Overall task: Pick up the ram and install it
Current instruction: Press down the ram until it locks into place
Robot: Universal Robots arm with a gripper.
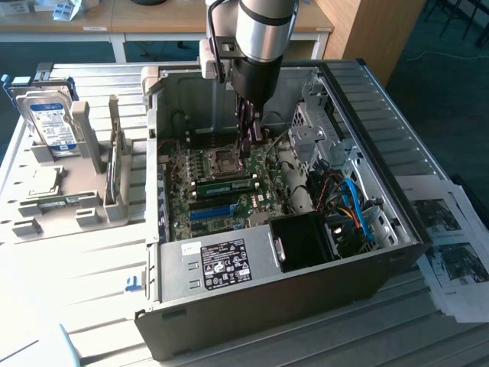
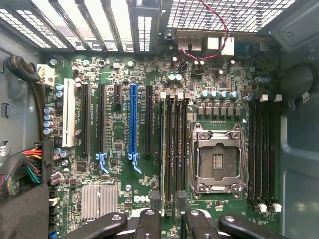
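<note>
The jaws stand slightly open with nothing between them, hanging from the arm (image 1: 263,30) low inside the open computer case (image 1: 367,264), just above the motherboard (image 2: 119,199). The ram (image 1: 225,186) (image 2: 163,149) is not in their grip. It stands on edge in one of the long black slots beside the CPU socket (image 2: 218,159), a green strip close below the fingertips but apart from them. In the wrist view the slot it sits in runs towards the gap between the two dark fingers (image 2: 149,221). The case lies on its side with the side panel off, cables and a black shroud crowding the end towards the exterior view's right. It rests on a desk (image 1: 69,283) of pale, ribbed metal slats. On the exterior view's left a grey fixture (image 1: 92,206) stands on the same desk, propping up a hard drive (image 1: 52,122) with a blue-white label. Printed sheets of paper (image 1: 451,245) lie at the desk's edge on the exterior view's right. Behind, there are light wooden tables (image 1: 153,19), a wooden panel (image 1: 367,30) and a dark bluish floor (image 1: 443,69).
</note>
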